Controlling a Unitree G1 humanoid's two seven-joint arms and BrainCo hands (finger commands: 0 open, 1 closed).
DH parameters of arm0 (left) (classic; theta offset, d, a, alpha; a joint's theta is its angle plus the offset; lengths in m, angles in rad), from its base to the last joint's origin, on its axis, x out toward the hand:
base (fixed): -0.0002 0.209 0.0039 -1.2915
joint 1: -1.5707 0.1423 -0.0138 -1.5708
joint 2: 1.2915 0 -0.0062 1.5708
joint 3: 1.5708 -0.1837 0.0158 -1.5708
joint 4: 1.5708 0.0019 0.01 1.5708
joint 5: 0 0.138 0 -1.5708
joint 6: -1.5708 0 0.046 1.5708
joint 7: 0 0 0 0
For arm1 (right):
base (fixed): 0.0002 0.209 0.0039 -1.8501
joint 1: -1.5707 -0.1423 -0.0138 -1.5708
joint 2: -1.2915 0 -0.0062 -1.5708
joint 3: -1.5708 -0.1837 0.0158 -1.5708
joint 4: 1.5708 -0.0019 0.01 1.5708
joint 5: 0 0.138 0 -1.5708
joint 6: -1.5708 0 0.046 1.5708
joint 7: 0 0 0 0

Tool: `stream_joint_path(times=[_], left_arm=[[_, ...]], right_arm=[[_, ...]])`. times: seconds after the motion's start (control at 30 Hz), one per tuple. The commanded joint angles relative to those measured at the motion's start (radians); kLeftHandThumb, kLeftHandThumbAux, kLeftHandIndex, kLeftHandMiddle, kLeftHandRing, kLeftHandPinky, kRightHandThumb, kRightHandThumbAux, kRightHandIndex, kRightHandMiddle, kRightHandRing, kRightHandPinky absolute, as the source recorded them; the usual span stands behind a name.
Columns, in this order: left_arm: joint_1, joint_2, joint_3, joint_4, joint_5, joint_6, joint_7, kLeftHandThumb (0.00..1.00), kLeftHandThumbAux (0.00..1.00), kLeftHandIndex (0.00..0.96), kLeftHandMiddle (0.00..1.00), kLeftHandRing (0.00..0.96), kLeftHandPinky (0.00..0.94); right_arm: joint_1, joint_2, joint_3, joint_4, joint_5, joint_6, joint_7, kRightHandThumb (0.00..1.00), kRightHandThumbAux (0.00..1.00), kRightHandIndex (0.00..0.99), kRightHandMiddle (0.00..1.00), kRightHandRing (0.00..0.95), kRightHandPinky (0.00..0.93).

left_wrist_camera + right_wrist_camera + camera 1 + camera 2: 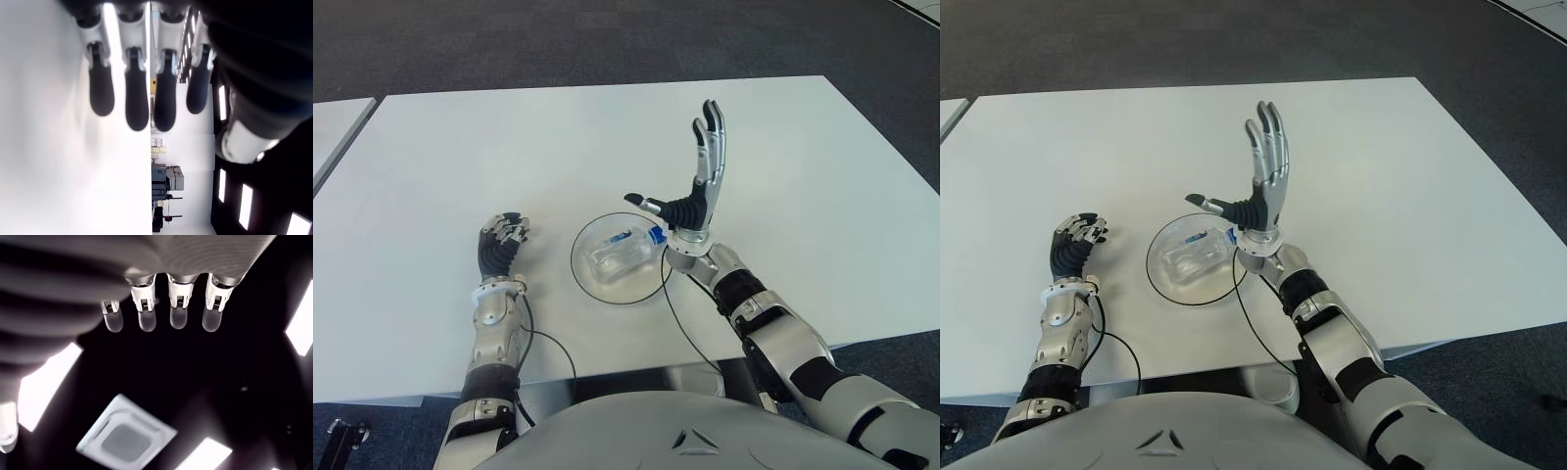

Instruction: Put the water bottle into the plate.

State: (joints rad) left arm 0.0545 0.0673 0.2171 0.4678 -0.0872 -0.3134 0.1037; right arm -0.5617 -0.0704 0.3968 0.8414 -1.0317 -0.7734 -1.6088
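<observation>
A small clear water bottle (619, 252) with a blue cap and label lies on its side inside the round transparent plate (589, 282) near the table's front edge. My right hand (697, 186) is raised just right of the plate, fingers stretched straight up and thumb sticking out over the plate, open and holding nothing. The right wrist view shows only its straight fingertips (178, 316) against the ceiling. My left hand (503, 238) shows left of the plate with fingers curled, holding nothing.
The white table (607, 147) stretches wide behind the plate. A second white table edge (333, 122) shows at far left. Black cables (680, 328) run from both wrists over the front edge. Dark carpet surrounds the tables.
</observation>
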Motion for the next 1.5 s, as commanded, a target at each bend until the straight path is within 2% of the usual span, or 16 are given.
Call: stream_joint_path(times=[0.03,0.13,0.27,0.43,0.6,0.7,0.83,0.97,1.1,1.2,1.23,1.5], left_arm=[[0.079,-0.042,-0.017,0.087,-0.006,0.136,-0.008,0.832,0.681,0.406,0.474,0.498,0.485],[0.078,-0.040,-0.018,0.088,-0.008,0.139,-0.012,0.832,0.681,0.409,0.473,0.499,0.485],[0.075,-0.040,-0.018,0.089,-0.008,0.144,-0.011,0.833,0.680,0.413,0.471,0.500,0.484],[0.072,-0.042,-0.016,0.088,-0.010,0.147,-0.009,0.834,0.679,0.417,0.469,0.500,0.488],[0.072,-0.043,-0.016,0.089,-0.016,0.145,-0.016,0.834,0.679,0.417,0.470,0.499,0.489],[0.069,-0.039,-0.019,0.095,-0.011,0.144,-0.018,0.834,0.680,0.417,0.469,0.500,0.487],[0.066,-0.032,-0.024,0.105,-0.002,0.136,-0.021,0.833,0.680,0.416,0.470,0.506,0.491],[0.063,-0.026,-0.029,0.115,0.008,0.131,-0.023,0.831,0.682,0.408,0.475,0.514,0.496],[0.059,-0.021,-0.032,0.121,0.014,0.134,-0.024,0.830,0.683,0.401,0.479,0.517,0.494],[0.058,-0.018,-0.033,0.123,0.019,0.134,-0.024,0.829,0.684,0.398,0.481,0.516,0.491],[0.058,-0.017,-0.034,0.123,0.021,0.133,-0.024,0.829,0.684,0.398,0.481,0.520,0.495],[0.060,-0.014,-0.035,0.118,0.026,0.127,-0.025,0.831,0.683,0.405,0.477,0.535,0.511]], right_arm=[[0.062,0.007,-0.073,0.045,0.217,-0.092,0.119,0.098,0.618,0.000,0.000,0.000,0.009],[0.091,0.004,-0.136,0.058,0.363,-0.100,0.257,0.144,0.660,0.000,0.000,0.000,0.049],[0.101,0.028,-0.178,0.051,0.471,-0.083,0.373,0.211,0.727,0.000,0.000,0.000,0.098],[0.134,0.066,-0.229,0.005,0.615,-0.058,0.542,0.244,0.797,0.000,0.000,0.000,0.106],[0.172,0.065,-0.275,-0.048,0.731,-0.020,0.716,0.193,0.846,0.005,0.000,0.008,0.102],[0.199,0.027,-0.301,-0.065,0.818,-0.016,0.871,0.147,0.848,0.017,0.002,0.020,0.111],[0.219,0.012,-0.329,-0.073,0.883,0.002,1.004,0.104,0.847,0.036,0.022,0.049,0.146],[0.232,0.019,-0.356,-0.091,0.947,0.042,1.122,0.123,0.847,0.066,0.061,0.091,0.198],[0.246,0.038,-0.383,-0.123,1.029,0.087,1.238,0.232,0.867,0.145,0.125,0.138,0.232],[0.257,0.048,-0.403,-0.149,1.085,0.137,1.314,0.309,0.896,0.236,0.213,0.203,0.282],[0.262,0.050,-0.408,-0.159,1.095,0.155,1.332,0.333,0.925,0.284,0.265,0.248,0.310],[0.307,0.056,-0.432,-0.239,1.098,0.278,1.395,0.321,0.982,0.362,0.349,0.322,0.352]])
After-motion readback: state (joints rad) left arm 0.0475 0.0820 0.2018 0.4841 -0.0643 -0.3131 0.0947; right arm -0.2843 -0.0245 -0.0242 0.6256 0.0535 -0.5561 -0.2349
